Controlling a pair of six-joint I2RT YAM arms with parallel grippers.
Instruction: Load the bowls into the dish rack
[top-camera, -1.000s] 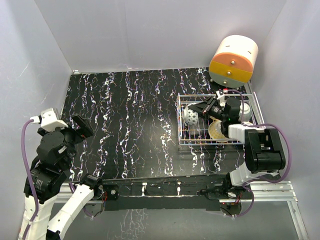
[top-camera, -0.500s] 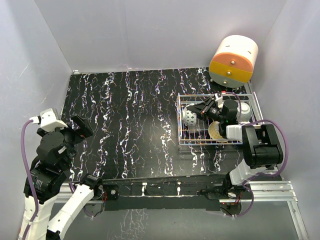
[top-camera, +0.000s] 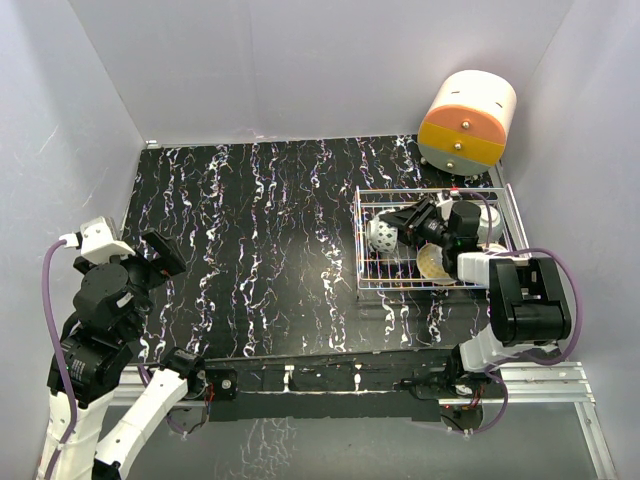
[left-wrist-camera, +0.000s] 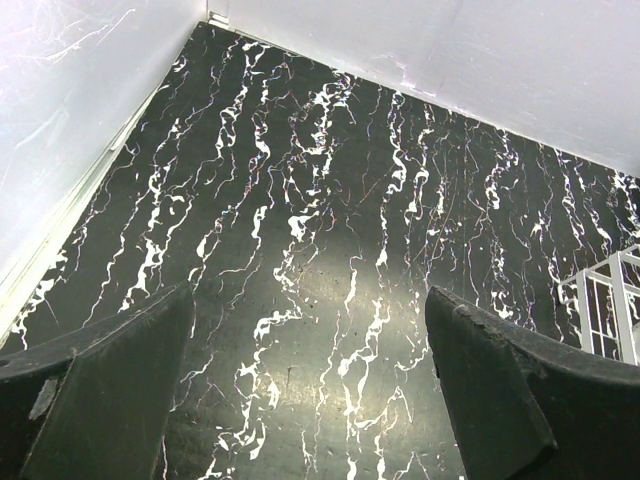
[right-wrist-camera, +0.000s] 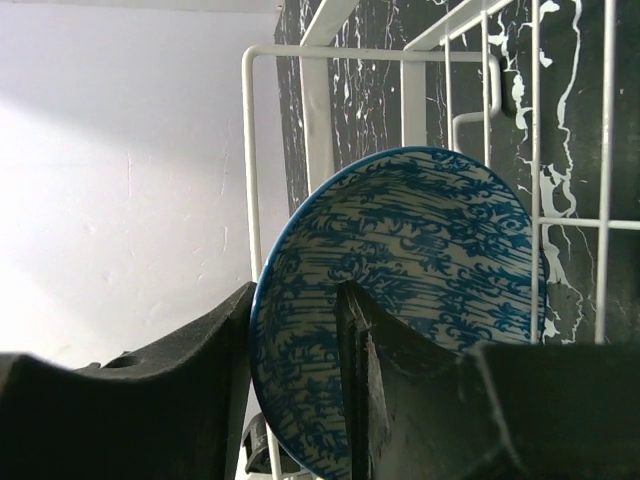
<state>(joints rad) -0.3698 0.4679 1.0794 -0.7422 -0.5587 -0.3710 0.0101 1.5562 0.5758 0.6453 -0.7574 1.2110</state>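
I am seeing right gripper (right-wrist-camera: 295, 300) jaws slightly apart astride upright bowl (right-wrist-camera: 430, 250), in rack (right-wrist-camera: 250, 150) at 3 o'clock, left gripper (left-wrist-camera: 310, 300) gaping, 8 o'clock

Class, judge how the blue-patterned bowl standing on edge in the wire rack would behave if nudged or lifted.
Standing on its round rim, the blue-patterned bowl would probably roll or tip unless the dish rack wires hold it. Its smooth painted wall looks slippery for the right hand straddling its rim. It looks ceramic: rigid, probably breakable.
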